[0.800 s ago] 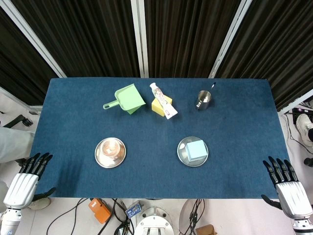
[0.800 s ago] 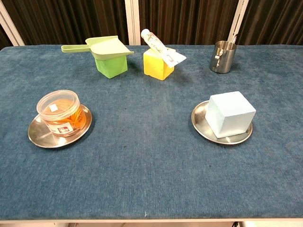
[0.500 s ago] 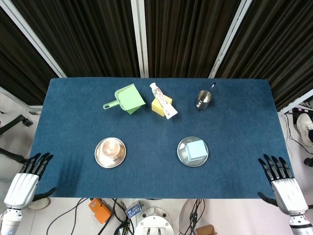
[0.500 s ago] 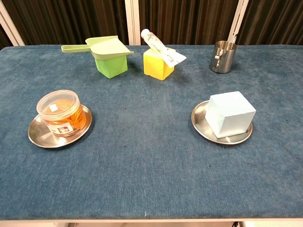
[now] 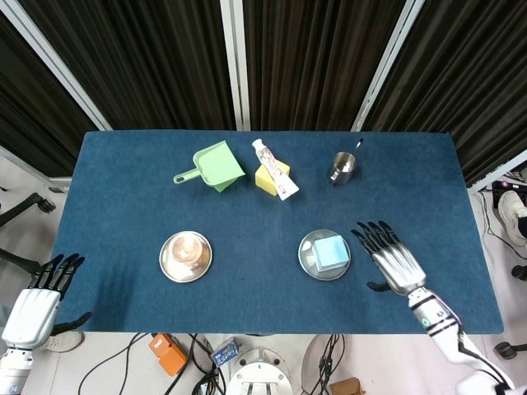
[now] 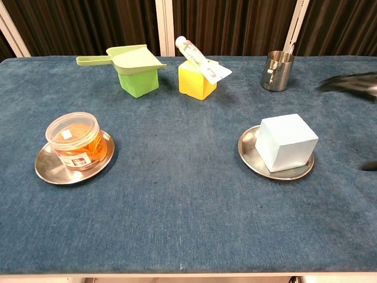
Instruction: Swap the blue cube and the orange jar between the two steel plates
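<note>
A pale blue cube (image 5: 330, 251) (image 6: 285, 142) sits on the right steel plate (image 5: 308, 262) (image 6: 248, 154). The orange jar (image 5: 187, 249) (image 6: 75, 140), clear with a lid, stands on the left steel plate (image 5: 169, 267) (image 6: 47, 169). My right hand (image 5: 389, 258) hovers over the table just right of the cube, fingers spread and holding nothing; in the chest view only its blurred fingers (image 6: 351, 84) show at the right edge. My left hand (image 5: 37, 298) hangs off the table's front-left corner, fingers spread, empty.
At the back stand a green dustpan (image 5: 216, 165) on a green block (image 6: 139, 81), a yellow block (image 5: 270, 178) (image 6: 197, 79) with a white tube (image 5: 275, 169) (image 6: 202, 61) across it, and a steel cup (image 5: 343, 167) (image 6: 277, 71).
My right hand has swung from off the table's front-right corner in over the table to just right of the cube. The left hand has hardly moved.
</note>
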`<state>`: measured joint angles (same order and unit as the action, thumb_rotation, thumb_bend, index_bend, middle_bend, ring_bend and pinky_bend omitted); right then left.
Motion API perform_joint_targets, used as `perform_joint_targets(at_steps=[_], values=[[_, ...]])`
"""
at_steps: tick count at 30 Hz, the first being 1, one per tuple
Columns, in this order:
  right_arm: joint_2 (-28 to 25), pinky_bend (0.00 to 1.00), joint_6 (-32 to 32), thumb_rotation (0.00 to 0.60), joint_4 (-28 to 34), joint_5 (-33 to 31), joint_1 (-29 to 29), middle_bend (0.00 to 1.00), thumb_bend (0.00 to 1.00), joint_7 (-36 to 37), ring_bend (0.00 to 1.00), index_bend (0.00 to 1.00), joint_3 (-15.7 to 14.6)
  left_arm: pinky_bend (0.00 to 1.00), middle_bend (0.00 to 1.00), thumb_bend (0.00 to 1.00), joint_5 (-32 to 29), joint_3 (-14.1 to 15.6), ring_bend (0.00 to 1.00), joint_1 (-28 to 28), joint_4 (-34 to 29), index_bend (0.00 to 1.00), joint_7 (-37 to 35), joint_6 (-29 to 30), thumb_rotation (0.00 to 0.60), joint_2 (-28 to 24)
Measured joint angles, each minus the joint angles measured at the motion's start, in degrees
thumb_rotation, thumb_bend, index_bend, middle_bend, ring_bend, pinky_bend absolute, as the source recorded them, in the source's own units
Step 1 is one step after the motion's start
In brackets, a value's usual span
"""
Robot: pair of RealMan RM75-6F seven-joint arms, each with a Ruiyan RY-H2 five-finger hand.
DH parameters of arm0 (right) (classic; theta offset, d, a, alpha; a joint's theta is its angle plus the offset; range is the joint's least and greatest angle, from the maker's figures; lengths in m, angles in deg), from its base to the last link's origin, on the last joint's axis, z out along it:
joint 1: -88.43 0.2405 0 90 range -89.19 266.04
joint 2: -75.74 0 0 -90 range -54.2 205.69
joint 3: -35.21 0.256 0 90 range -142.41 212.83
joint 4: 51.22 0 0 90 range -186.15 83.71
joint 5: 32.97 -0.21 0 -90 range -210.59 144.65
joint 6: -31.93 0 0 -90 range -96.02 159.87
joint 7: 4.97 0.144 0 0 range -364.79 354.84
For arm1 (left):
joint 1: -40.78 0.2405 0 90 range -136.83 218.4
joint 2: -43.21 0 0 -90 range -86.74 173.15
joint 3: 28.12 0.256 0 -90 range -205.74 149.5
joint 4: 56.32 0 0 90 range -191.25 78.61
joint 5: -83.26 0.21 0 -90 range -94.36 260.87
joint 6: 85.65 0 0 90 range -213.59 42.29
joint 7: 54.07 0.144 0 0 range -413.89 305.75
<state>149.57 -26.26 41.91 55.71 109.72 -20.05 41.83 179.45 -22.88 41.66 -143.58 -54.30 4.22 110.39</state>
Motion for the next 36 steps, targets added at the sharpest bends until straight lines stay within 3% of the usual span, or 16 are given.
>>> perform_joint_targets(at_steps=[4,6,10,12,14,17,23,28,31,36], values=[[4.3,0.0,6.6,0.577,0.0,-9.1,5.6,0.0,0.22,-6.0,0.0,0.0,2.7,0.11,0.06,0.08,-0.1,0.0,0.01,-0.1,0.0,0.06,-0.3,-0.2,0.6,-0.2],[5.9,0.02,9.0,0.575,-0.1,-13.0,8.1,0.04,0.28,-9.1,0.01,0.05,3.4,0.11,0.06,0.08,0.0,0.0,0.01,-0.1,0.0,0.06,-0.5,-0.2,0.6,-0.3],[6.8,0.33,11.0,0.583,-0.2,-16.7,10.2,0.34,0.4,-11.7,0.29,0.43,3.4,0.11,0.06,0.08,0.1,0.0,0.01,-0.2,-0.1,0.06,-0.7,-0.2,0.6,-0.5],[6.6,0.57,11.5,0.595,-0.1,-17.1,10.6,0.52,0.45,-10.8,0.49,0.65,3.2,0.11,0.06,0.08,-0.1,0.0,0.01,-0.2,-0.2,0.06,-0.7,-0.3,0.6,-0.5],[6.4,0.7,11.5,0.6,-0.2,-17.1,10.9,0.62,0.47,-9.6,0.61,0.76,3.0,0.11,0.06,0.08,-0.2,0.0,0.01,-0.3,-0.3,0.06,-0.6,-0.5,0.6,-0.5],[6.4,0.76,10.5,0.6,-0.3,-16.2,11.2,0.67,0.48,-7.7,0.67,0.82,2.8,0.11,0.06,0.08,-0.2,0.0,0.01,-0.3,-0.5,0.06,-0.4,-0.6,0.6,-0.5],[7.8,0.76,5.9,0.6,0.0,-14.2,12.3,0.67,0.48,-6.9,0.68,0.82,4.1,0.11,0.06,0.08,-0.1,0.0,0.01,-0.1,-0.5,0.06,-0.5,-0.1,0.6,-0.6],[11.2,0.73,5.1,0.6,0.2,-17.3,15.5,0.67,0.48,-13.2,0.64,0.77,6.5,0.11,0.06,0.08,0.0,0.0,0.01,-0.1,-0.4,0.06,-0.8,0.0,0.6,-0.8],[15.6,0.68,5.2,0.6,-1.1,-22.0,18.8,0.63,0.48,-18.6,0.59,0.65,8.1,0.11,0.06,0.08,-0.1,-0.1,0.01,-0.1,-0.3,0.06,-1.2,0.1,0.6,-1.0],[25.0,0.51,5.6,0.6,-7.5,-28.3,24.8,0.36,0.48,-23.1,0.35,0.3,10.5,0.11,0.06,0.08,-0.2,-0.2,0.01,-0.4,-0.2,0.06,-1.6,-0.5,0.6,-1.1]])
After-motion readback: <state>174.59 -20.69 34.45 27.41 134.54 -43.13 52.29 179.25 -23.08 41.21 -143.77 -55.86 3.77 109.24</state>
